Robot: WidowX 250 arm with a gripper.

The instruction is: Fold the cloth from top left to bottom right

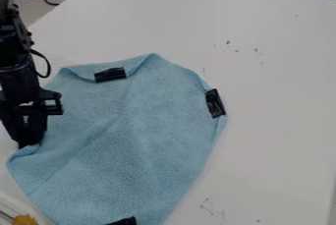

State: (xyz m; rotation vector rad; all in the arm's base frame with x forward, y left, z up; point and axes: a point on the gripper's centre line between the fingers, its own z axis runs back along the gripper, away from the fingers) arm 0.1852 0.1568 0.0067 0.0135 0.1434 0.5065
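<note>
1. the blue cloth (125, 135) is lying spread on the bench (275, 71).
2. my gripper (28, 143) is touching the cloth's left edge in view.
3. i cannot tell whether my jaws are gripping the cloth.

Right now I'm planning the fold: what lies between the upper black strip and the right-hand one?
Only a bare stretch of blue cloth, as the camera view shows.

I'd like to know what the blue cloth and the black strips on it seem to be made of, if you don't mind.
The blue cloth looks like soft, matte microfibre or terry: its surface is finely nubbly and it falls in gentle creases. The black strips are probably plastic or vinyl tape, since they lie flat with small wrinkles and catch a slight sheen.
</note>
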